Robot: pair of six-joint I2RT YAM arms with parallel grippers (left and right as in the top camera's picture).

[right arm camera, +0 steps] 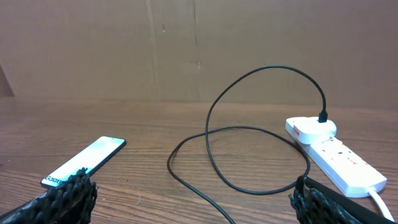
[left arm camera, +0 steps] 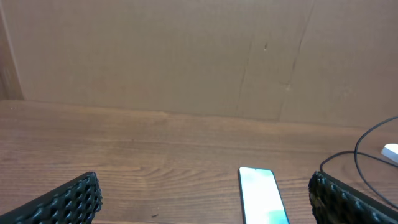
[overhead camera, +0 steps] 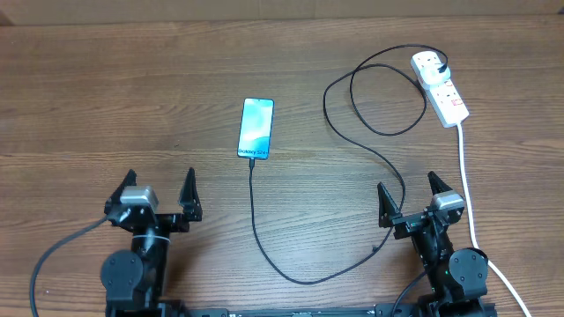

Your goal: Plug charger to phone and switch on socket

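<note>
Both arms raised at near edge, fingers spread wide, holding nothing: left gripper [overhead camera: 159, 180] at 7 o'clock, right gripper [overhead camera: 406, 185] at 5. Lit phone [overhead camera: 256, 129] flat just left of centre; socket [overhead camera: 443, 88] at 2 o'clock. Far end of charger [overhead camera: 253, 202] sits in socket's far outlet; tip meets phone's near edge and looks plugged in. Whether socket is switched on is unreadable, so that is likely the step left. Overhead alone shows tip at phone. Right wrist shows plug [right arm camera: 323, 116] upright in socket. Left wrist catches only phone's far end.
</note>
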